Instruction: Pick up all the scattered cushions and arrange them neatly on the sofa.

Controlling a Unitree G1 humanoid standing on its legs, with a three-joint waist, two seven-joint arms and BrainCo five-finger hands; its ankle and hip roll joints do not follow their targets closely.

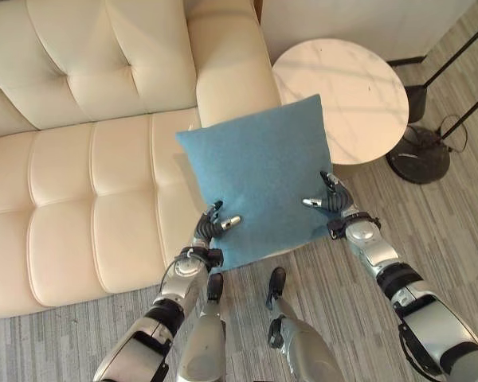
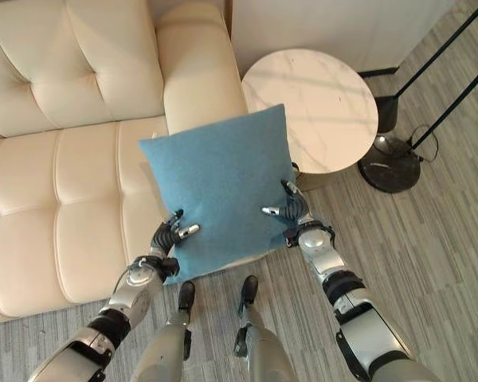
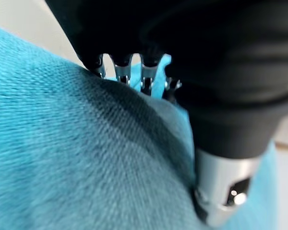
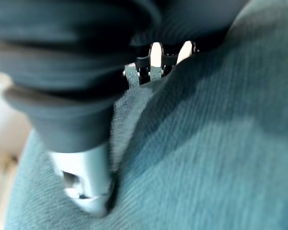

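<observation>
A square blue cushion (image 1: 259, 171) is between both hands, over the front right corner of the cream sofa (image 1: 64, 191). My left hand (image 1: 210, 226) is closing on its lower left edge, thumb on top and fingers underneath. Closing on the lower right edge the same way is my right hand (image 1: 333, 200). In the left wrist view the blue cushion (image 3: 62, 158) is pressed by the thumb of the left hand (image 3: 225, 191). The right wrist view shows the cushion (image 4: 206, 158) under the thumb of the right hand (image 4: 86, 182).
A round white marble side table (image 1: 346, 95) stands right of the sofa arm (image 1: 227, 60). A black floor-lamp base (image 1: 418, 155) with slanted poles sits further right on grey striped carpet. The sofa seat to the left is bare.
</observation>
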